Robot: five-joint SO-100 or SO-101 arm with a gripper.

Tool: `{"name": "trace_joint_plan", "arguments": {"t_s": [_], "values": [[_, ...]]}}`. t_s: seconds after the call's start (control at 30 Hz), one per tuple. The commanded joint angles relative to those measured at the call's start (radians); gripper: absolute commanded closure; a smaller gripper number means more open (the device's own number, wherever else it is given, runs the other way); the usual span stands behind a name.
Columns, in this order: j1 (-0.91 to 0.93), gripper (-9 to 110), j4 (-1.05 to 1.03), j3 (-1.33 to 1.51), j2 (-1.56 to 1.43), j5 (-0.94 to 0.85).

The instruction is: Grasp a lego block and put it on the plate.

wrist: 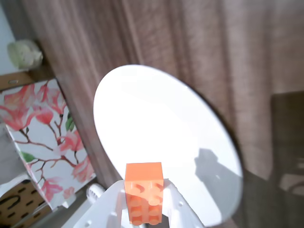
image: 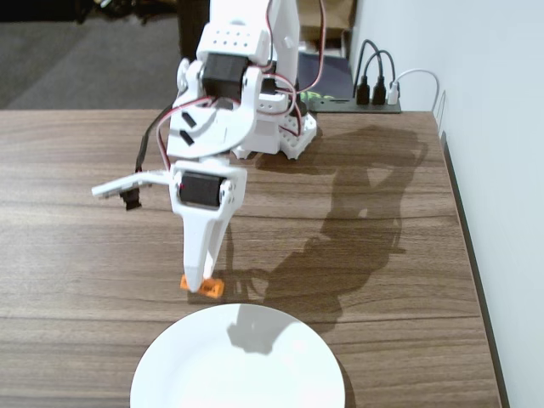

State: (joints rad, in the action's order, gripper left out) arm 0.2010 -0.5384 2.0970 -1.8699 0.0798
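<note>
The orange lego block (image: 214, 287) is low over the wooden table, just beyond the far rim of the white plate (image: 238, 365) in the fixed view. My gripper (image: 200, 287) points down at a slant with its white fingers shut on the block's sides. I cannot tell whether the block rests on the table or hangs slightly above it. In the wrist view the lego block (wrist: 144, 190) sits studs-up between the two jaws of my gripper (wrist: 144, 184), and the plate (wrist: 161, 128) fills the middle of the view beyond it. The plate is bare.
The arm's base (image: 272, 127) stands at the table's back. Behind it to the right lies a black hub with plugged cables (image: 365, 92). The table's right edge (image: 463, 238) runs along a white wall. A floral panel (wrist: 42, 133) stands off the table in the wrist view.
</note>
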Motion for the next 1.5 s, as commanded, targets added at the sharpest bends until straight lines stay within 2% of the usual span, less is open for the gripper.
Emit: {"name": "trace_joint_plan", "arguments": {"t_s": [0.0,0.43,0.8,1.47], "values": [[-0.025,95,0.06,-0.075,0.044,-0.012],[-0.12,95,0.103,-0.199,0.293,0.02],[-0.129,95,-0.1,-0.356,0.402,0.089],[-0.123,95,-0.133,-0.383,0.463,0.132]]}}
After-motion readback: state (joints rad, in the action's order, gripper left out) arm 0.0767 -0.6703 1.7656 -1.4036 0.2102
